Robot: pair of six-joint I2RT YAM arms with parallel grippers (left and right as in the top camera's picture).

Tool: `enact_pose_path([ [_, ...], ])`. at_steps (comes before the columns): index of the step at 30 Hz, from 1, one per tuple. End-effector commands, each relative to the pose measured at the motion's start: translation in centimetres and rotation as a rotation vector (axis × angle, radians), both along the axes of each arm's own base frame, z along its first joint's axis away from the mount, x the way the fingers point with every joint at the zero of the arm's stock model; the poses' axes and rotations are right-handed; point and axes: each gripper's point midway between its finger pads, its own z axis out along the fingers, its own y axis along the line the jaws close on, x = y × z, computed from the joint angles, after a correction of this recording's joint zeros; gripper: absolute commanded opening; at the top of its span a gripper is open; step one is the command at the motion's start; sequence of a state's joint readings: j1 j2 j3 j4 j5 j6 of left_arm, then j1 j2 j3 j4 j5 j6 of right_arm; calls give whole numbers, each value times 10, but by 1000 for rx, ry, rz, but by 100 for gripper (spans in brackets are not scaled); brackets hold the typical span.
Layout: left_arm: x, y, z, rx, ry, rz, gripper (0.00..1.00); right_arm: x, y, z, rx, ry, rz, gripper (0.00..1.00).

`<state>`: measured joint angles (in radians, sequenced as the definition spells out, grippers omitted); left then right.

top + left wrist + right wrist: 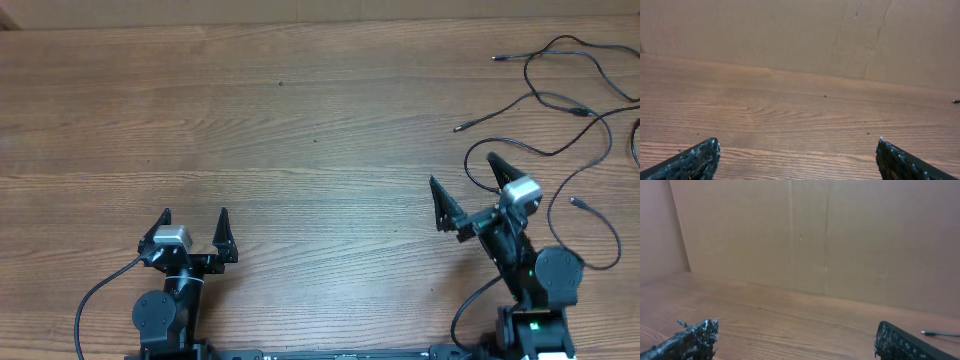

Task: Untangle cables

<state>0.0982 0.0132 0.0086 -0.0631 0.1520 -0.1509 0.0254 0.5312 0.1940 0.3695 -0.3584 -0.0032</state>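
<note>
The cables [572,110] lie in loose black loops at the far right of the wooden table, with small plugs at their ends. One plug end [935,333] shows at the right edge of the right wrist view. My right gripper [463,172] stands open just left of the loops, nothing between its fingers. My left gripper [194,216] is open near the front left, far from the cables, with bare wood between its fingertips [702,155]. A cable tip [956,101] peeks in at the right edge of the left wrist view.
A brown cardboard wall [800,35] rises along the table's far edge. Thin black camera cables [95,300] trail from both grippers to the front. Wood table [300,120] stretches between the arms and the wall.
</note>
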Motion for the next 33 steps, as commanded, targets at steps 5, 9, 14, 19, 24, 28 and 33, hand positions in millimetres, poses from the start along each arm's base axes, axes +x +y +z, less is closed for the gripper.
enact_pose_path([
  [5, 0, 0, -1, -2, -2, 3, 100, -19, -6, -30, 5, -63, -26, 100],
  [9, 0, 0, -1, -2, -2, 3, 100, -20, -14, -28, 8, -66, -69, 100],
  [14, 0, 0, -1, -2, -2, 3, 100, -18, -21, -56, 4, 51, -84, 100],
  [19, 0, 0, -1, -2, -2, 3, 100, -18, -37, -87, 10, 182, -148, 100],
  [24, 0, 0, -1, -2, -2, 3, 99, -23, -55, -93, 15, 205, -235, 100],
  [28, 0, 0, -1, -2, -2, 3, 100, -28, -69, -76, 17, 124, -317, 100],
  [33, 0, 0, -1, -2, -2, 2, 100, -29, -90, -72, 118, 122, -440, 100],
])
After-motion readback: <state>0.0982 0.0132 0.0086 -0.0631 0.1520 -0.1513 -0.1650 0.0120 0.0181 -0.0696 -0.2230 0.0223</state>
